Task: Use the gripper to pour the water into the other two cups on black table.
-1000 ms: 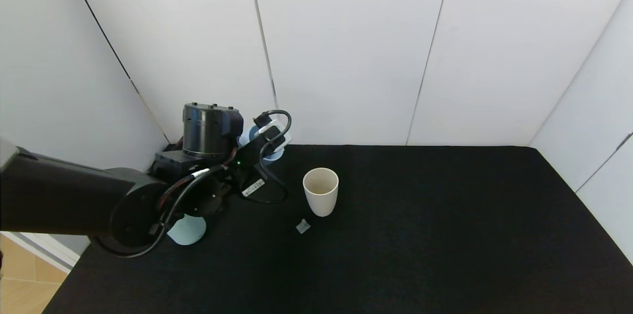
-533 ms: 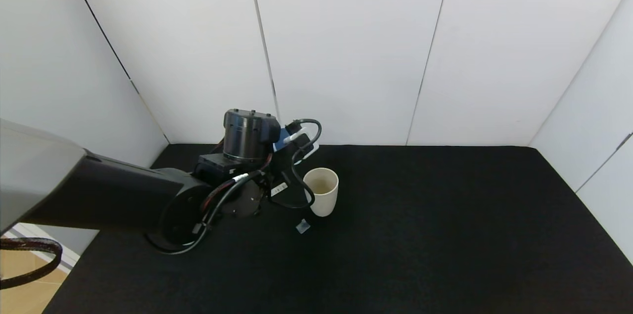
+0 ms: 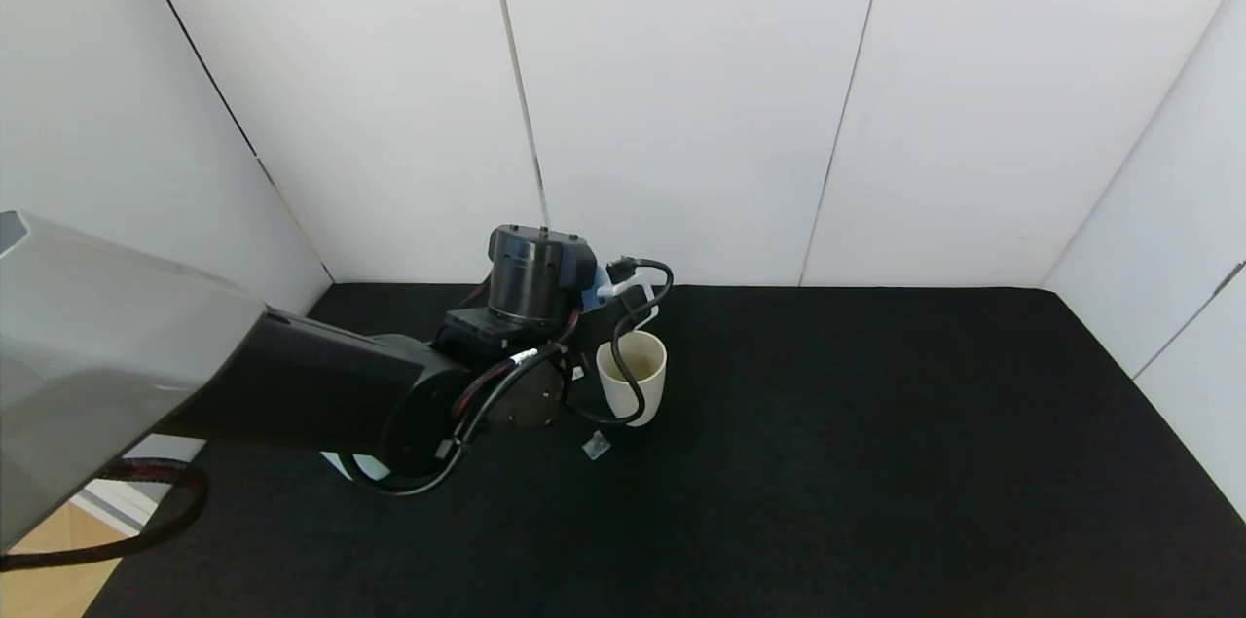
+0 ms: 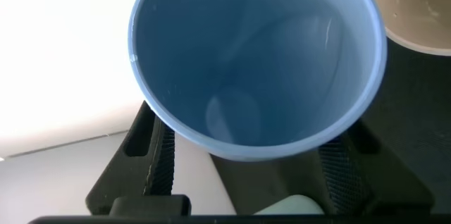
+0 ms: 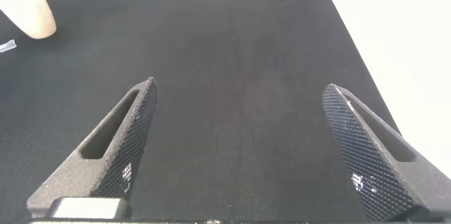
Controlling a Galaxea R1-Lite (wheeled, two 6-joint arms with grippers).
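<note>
The black bench [image 3: 827,462] fills the lower part of the head view, with white wall panels [image 3: 681,92] behind it. My left arm [image 3: 292,394] reaches across it from the left side toward the middle. My left claw [image 3: 608,302] is closed on the light blue cup [image 4: 257,62]; in the left wrist view its two black fingers [image 4: 151,160] press on both sides of the cup wall, and I look straight into the open mouth of the cup. I cannot make out water inside it. The blue cup is held above the bench, just beside the rim of the cream cup [image 3: 632,377], on its far left side. The cream cup stands upright near the middle of the bench. The teal cup [image 3: 350,467] is almost hidden under my left arm, near the left edge. A small clear plastic scrap [image 3: 596,446] lies on the cloth just in front of the cream cup. My right claw [image 5: 246,146] hangs open over bare cloth, well apart from the cups.
</note>
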